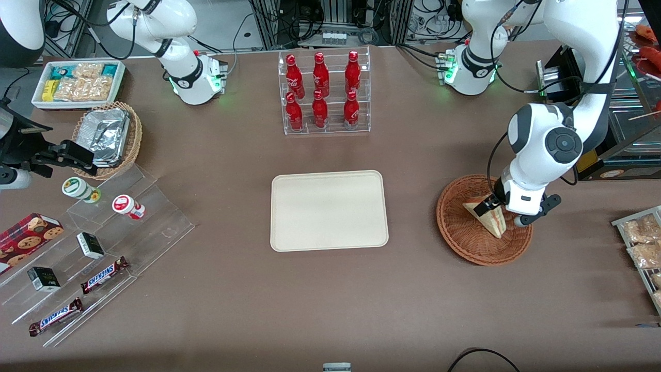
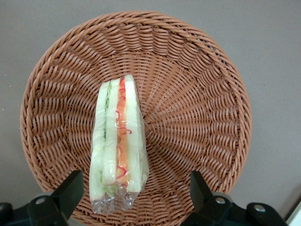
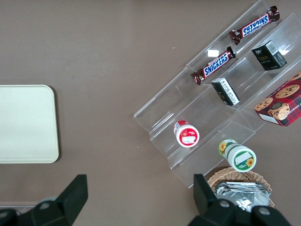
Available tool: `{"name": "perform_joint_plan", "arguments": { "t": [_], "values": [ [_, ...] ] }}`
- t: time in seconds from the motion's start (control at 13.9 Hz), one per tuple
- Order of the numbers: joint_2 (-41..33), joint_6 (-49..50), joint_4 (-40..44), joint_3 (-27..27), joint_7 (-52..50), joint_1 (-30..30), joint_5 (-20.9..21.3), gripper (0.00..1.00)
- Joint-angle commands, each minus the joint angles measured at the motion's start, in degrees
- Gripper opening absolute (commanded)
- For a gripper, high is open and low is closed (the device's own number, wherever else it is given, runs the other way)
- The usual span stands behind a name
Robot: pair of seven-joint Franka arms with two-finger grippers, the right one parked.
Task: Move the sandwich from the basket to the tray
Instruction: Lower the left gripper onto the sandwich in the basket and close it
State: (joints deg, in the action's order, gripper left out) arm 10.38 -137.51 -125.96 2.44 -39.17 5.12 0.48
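Reddish-brown wicker marks the basket (image 1: 454, 235), which sits on the brown table (image 1: 232, 299) toward the working arm's end, about as near the front camera as the tray (image 1: 329, 211). The sandwich (image 1: 494, 221) lies in the basket, close to its middle, wrapped in clear film. In the left wrist view the sandwich (image 2: 117, 146) shows its cut edge with green, orange and red layers between pale bread slices, resting on the weave of the basket (image 2: 197, 94).

The left arm's gripper (image 1: 503, 213) hangs just above the basket, over the sandwich. Its fingers (image 2: 70, 188) stand wide apart, one on either side of the wedge, and neither touches it.

The cream tray is bare and lies at mid-table, well apart from the basket. Farther from the camera than the tray stands a clear rack of red bottles (image 1: 324, 93).
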Motion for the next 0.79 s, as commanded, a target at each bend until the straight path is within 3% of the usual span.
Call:
{"name": "perform_joint_plan", "arguments": {
  "t": [0.0, 0.72],
  "values": [
    [-0.36, -0.66, -1.04, -0.24, -0.9, -0.11, 0.58, 1.0],
    [3.41, -2.5, -1.92, -2.18, -1.69, -0.29, 0.58, 1.0]
  ]
}}
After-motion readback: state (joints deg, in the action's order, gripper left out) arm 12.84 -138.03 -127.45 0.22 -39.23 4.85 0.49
